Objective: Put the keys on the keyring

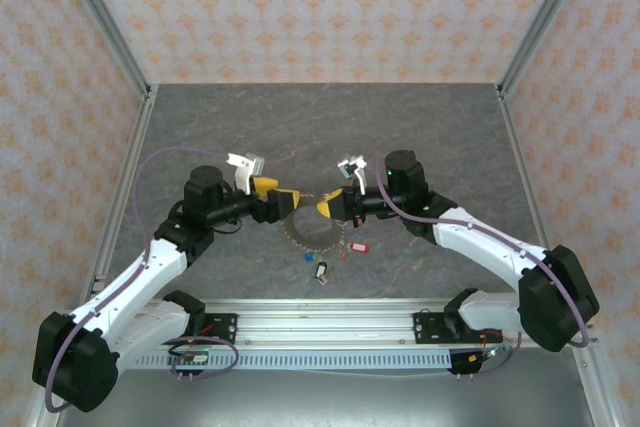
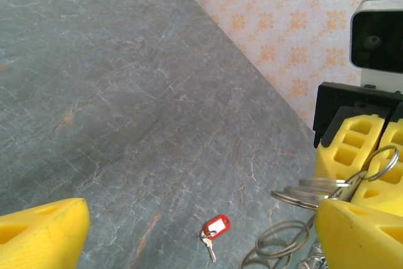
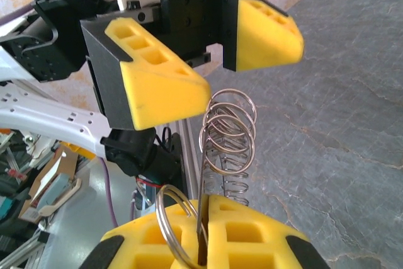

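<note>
– Looking at the overhead view, I have the keyring (image 1: 298, 239) between the two arms, near the middle of the bench (image 1: 320, 127). From up here it reads as a thin grey-brown wire hoop with a toothed edge. What do you get from the wrists?

– On my right wrist camera those aren't teeth. The rim is a run of small wire loops stacked like a spring, standing upright out of my right gripper (image 3: 201, 231). That gripper is pinched tight on the wire, and a smooth ring (image 3: 160, 218) pokes out at the same spot.

– And the other arm?

– My left gripper (image 3: 249, 74) faces it with its yellow fingers (image 3: 157, 86) spread wide, gripping nothing. The top loops come up just under the gap. I can't tell whether they touch a finger.

– Where are the keys (image 1: 335, 257)?

– I see them lying on the bench just beside the hoop, on the side nearer the arm bases. I make out a red-tagged key (image 1: 360, 245), a blue tag (image 1: 307, 258) and a dark piece (image 1: 321, 272), each tiny next to a gripper. My left wrist camera shows the red tag with a white label window and a small silver key on it.
</note>
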Tool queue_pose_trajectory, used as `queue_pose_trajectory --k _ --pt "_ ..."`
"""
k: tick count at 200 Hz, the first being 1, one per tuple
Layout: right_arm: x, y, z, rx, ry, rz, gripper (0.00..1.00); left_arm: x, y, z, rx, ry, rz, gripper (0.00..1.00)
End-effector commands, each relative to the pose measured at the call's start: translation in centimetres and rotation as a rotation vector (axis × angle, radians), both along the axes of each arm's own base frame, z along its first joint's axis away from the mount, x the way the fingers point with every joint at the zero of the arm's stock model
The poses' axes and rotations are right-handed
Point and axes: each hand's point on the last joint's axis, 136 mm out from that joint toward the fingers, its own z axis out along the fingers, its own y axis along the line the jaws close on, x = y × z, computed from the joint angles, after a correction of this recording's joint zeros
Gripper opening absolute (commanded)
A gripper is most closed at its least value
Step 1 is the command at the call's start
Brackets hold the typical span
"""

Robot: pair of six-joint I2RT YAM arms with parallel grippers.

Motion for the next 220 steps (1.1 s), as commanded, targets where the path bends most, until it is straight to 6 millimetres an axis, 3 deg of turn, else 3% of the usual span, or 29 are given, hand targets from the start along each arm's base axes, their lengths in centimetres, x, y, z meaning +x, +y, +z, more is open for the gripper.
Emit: queue_pose_trajectory --k 1,54,100,122,147,220 --pt "-0.5 0.4 1.5 0.026 -0.089 0.091 0.0 0.4 0.5 1.3 0.01 -0.121 0.018 0.92" --pt "-1.5 0.8 0.6 0.034 -0.132 0.218 0.0 0.3 1.9 0.8 0.065 -0.218 0.085 0.92" --pt "-2.6 0.8 -0.6 0.043 -0.195 0.343 0.0 1.2 4.6 0.1 0.115 -0.283 0.251 0.93" --pt "-4.1 0.4 -1.1 0.066 -0.227 0.452 0.0 1.7 5.5 0.0 0.137 -0.295 0.306 0.93" --pt "-6.0 -0.6 -1.0 0.108 -0.274 0.583 0.0 1.9 5.5 -0.4 0.152 -0.289 0.308 0.94" --pt "-6.1 -0.5 -0.9 0.12 -0.179 0.672 0.0 2.7 5.2 -1.5 0.186 -0.262 0.296 0.94"
